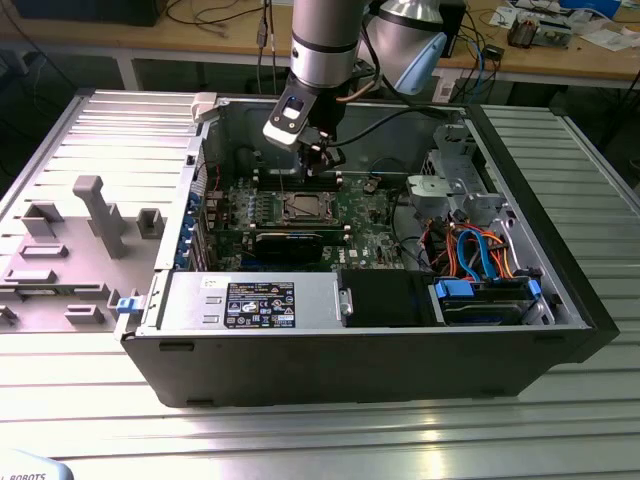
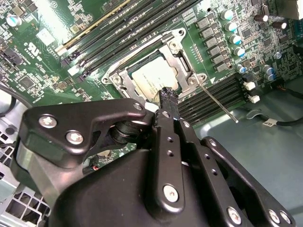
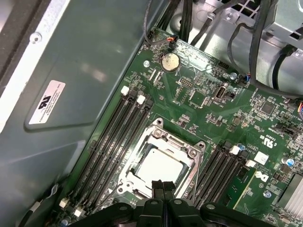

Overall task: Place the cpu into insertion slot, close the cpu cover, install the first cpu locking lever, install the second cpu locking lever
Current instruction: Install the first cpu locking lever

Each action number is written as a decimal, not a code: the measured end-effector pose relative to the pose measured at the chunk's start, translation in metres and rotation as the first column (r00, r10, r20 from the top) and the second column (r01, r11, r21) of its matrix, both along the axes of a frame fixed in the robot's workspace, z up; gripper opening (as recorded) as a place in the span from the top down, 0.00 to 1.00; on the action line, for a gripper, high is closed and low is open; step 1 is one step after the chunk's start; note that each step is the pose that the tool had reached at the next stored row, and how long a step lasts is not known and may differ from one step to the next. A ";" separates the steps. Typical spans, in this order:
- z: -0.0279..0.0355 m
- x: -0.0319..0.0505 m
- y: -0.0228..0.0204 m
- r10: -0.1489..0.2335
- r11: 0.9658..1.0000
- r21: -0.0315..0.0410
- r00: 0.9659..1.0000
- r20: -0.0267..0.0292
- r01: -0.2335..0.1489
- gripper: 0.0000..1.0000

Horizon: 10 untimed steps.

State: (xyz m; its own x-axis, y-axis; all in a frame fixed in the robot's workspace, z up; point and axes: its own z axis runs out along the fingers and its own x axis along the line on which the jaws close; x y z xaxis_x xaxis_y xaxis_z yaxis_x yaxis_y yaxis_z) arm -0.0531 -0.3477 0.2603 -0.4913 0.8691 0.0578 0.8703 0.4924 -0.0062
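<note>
On the exterior view's left, a grey plastic side panel with moulded upright shapes [image 1: 80, 240] lies flat on the ribbed silver metal counter [image 1: 400, 440]. Just beside it stands the open black computer case [image 1: 350, 360], with the green circuit board [image 1: 370, 215] lying inside.

Near the middle of that board is the insertion slot [image 3: 156, 126], a small square socket with a silver metal rim and rows of black memory slots [image 3: 109, 146] on either side. The cpu [image 3: 158, 165], a flat square chip with a dull silver-grey top, sits inside the slot. The cpu cover [image 3: 144, 146], a thin silver frame plate, lies down around it so the chip shows through its square window. In the second wrist view, a thin silver lever rod [image 2: 218, 104] angles away from one corner of the socket and out across the memory slots.

The black gripper [image 3: 162, 183] hangs just above the socket's edge. Its two fingers are pressed together with nothing between them, and the tips are near the cpu cover; whether they touch it cannot be told.

Toward the exterior view's right, a bundle of blue and orange cables [image 1: 480, 250] runs beside a grey metal drive cage [image 1: 450, 180].
</note>
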 end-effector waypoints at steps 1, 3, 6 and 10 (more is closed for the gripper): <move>0.0000 0.0000 -0.0001 0.002 1.000 0.000 1.000 0.000 -0.002 0.89; 0.0000 0.0000 -0.0002 0.005 1.000 0.000 1.000 0.000 -0.005 0.89; 0.0000 0.0000 -0.0002 0.010 1.000 0.000 1.000 0.000 -0.010 0.89; 0.0000 0.0000 -0.0003 0.017 1.000 0.000 1.000 0.000 -0.017 0.89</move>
State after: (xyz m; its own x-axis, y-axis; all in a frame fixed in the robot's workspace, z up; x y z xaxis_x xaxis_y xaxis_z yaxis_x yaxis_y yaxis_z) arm -0.0531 -0.3481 0.2603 -0.5056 0.8608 0.0579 0.8620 0.5068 -0.0061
